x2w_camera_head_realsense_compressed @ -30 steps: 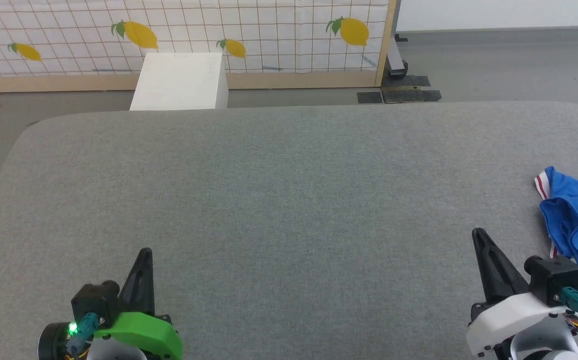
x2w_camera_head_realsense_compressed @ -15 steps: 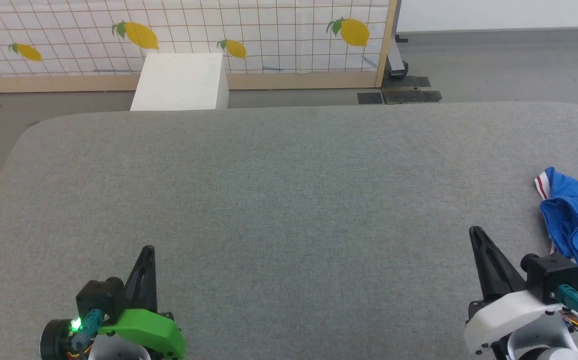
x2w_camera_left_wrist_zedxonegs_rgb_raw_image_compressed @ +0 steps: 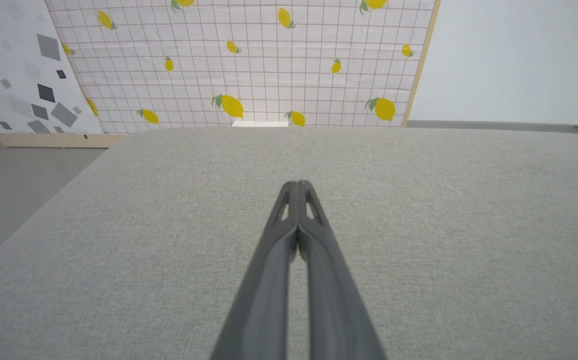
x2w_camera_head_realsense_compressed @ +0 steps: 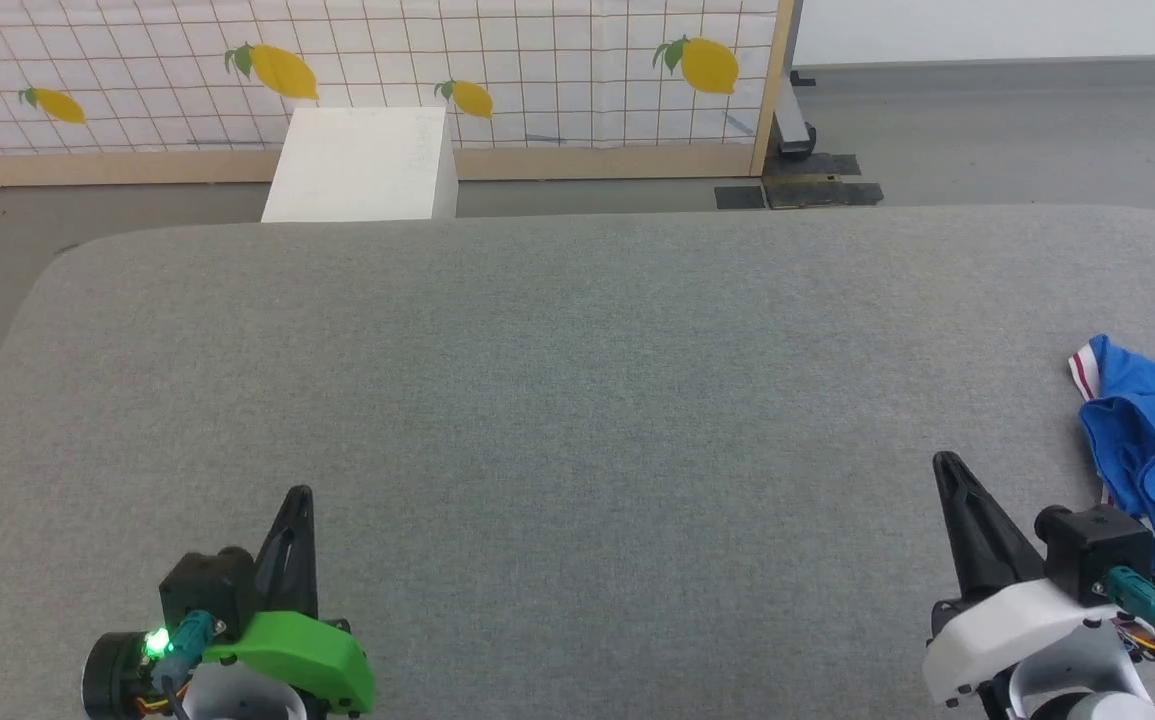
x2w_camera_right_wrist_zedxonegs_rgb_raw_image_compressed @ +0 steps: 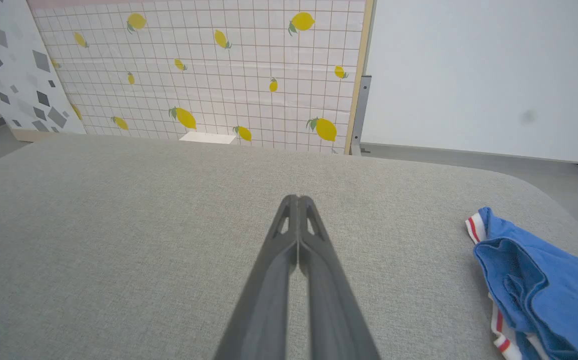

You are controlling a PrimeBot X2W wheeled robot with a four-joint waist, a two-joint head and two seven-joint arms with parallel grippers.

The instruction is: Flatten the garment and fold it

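The garment (x2w_camera_head_realsense_compressed: 1152,435) is a crumpled royal-blue shirt with red-and-white striped trim, bunched at the table's right edge and partly cut off by the frame; the right wrist view shows the garment (x2w_camera_right_wrist_zedxonegs_rgb_raw_image_compressed: 539,285) at its lower right. My right gripper (x2w_camera_head_realsense_compressed: 947,465) is shut and empty, over the table just left of the garment and apart from it; its fingers (x2w_camera_right_wrist_zedxonegs_rgb_raw_image_compressed: 296,200) press together. My left gripper (x2w_camera_head_realsense_compressed: 299,495) hovers shut and empty near the front left, its fingers (x2w_camera_left_wrist_zedxonegs_rgb_raw_image_compressed: 297,185) touching each other.
A grey fabric-covered table (x2w_camera_head_realsense_compressed: 557,380) with rounded corners spans the view. Beyond its far edge stand a white box (x2w_camera_head_realsense_compressed: 362,165) and a lemon-print grid screen (x2w_camera_head_realsense_compressed: 357,60) on a wooden frame. Grey floor lies to the left and behind.
Both grippers have crept slightly forward up the head view, still shut. The garment has not moved.
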